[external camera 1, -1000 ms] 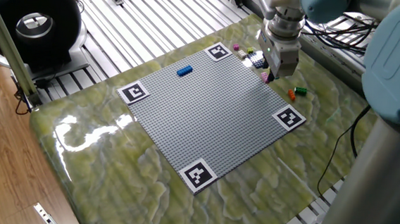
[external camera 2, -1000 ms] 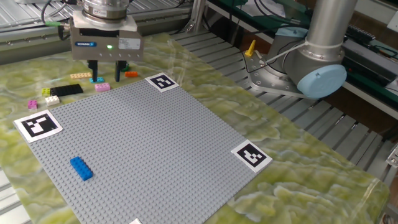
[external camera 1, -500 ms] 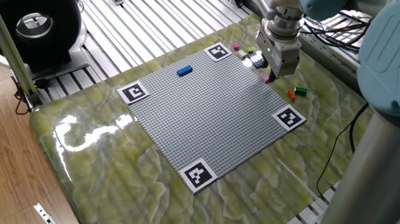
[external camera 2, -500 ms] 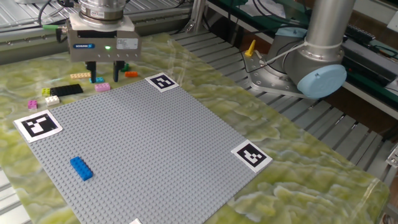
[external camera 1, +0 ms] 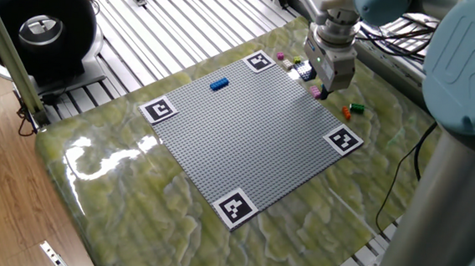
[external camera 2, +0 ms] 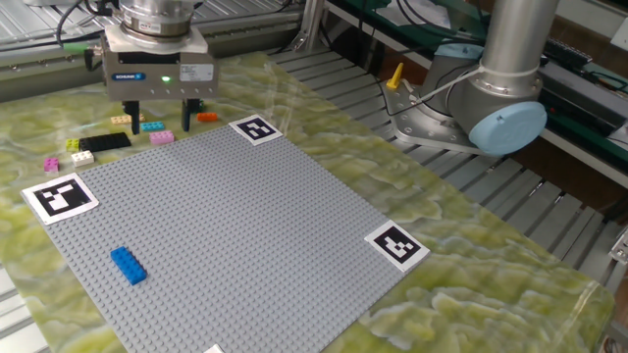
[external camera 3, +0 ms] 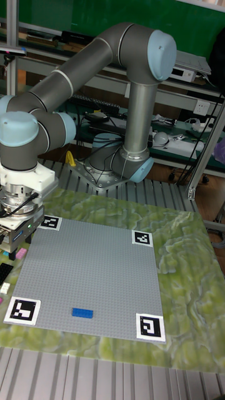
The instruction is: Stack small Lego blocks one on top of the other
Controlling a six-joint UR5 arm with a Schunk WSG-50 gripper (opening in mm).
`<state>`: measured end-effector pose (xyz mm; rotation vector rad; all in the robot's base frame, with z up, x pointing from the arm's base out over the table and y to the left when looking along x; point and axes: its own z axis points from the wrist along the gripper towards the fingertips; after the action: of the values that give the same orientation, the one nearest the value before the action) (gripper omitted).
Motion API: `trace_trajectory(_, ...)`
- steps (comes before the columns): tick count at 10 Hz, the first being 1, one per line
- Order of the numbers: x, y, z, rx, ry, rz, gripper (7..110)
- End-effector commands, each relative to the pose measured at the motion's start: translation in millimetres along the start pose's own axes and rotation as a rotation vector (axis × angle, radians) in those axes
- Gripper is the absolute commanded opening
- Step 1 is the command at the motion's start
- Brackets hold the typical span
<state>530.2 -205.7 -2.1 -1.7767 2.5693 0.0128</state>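
- Since a second ago the claw [external camera 2: 158, 121] has lowered slightly and slid a little left; its fingers stand apart, holding nothing.
- Pink brick [external camera 2: 162, 137] lies on the desk [external camera 2: 471, 275] just off the baseplate [external camera 2: 235, 226], below the claw.
- Blue brick [external camera 2: 128, 265] sits well apart on the baseplate.
- Nothing is stacked or gripped yet.
- Claw tips are hard to make out in the tall view.

Brick [external camera 2: 128, 265] on baseplate [external camera 2: 245, 235] — gripper [external camera 2: 159, 122] beyond
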Motion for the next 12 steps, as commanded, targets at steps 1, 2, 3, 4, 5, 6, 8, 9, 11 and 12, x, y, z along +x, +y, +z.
trace_trajectory(1,-2.7,0.1,6.9,0.009,-0.021,0.015,66)
trace_trajectory(2,-3.9,1.9,6.8,0.004,-0.026,0.016,66)
trace_trajectory(3,-3.5,2.1,6.9,0.005,-0.023,0.016,66)
trace_trajectory(4,-4.3,2.7,7.3,0.006,-0.023,0.021,66)
trace_trajectory(5,-4.0,1.3,7.3,0.011,-0.022,0.022,44)
trace_trajectory(6,-1.9,-0.1,7.3,0.016,-0.014,0.025,44)
trace_trajectory(8,-2.9,-0.4,7.2,0.016,-0.018,0.027,44)
trace_trajectory(9,-2.9,-0.4,7.3,0.016,-0.018,0.025,44)
trace_trajectory(11,-3.0,-0.5,8.2,0.016,-0.018,0.024,44)
trace_trajectory(12,-3.5,-0.4,8.2,0.016,-0.019,0.024,44)
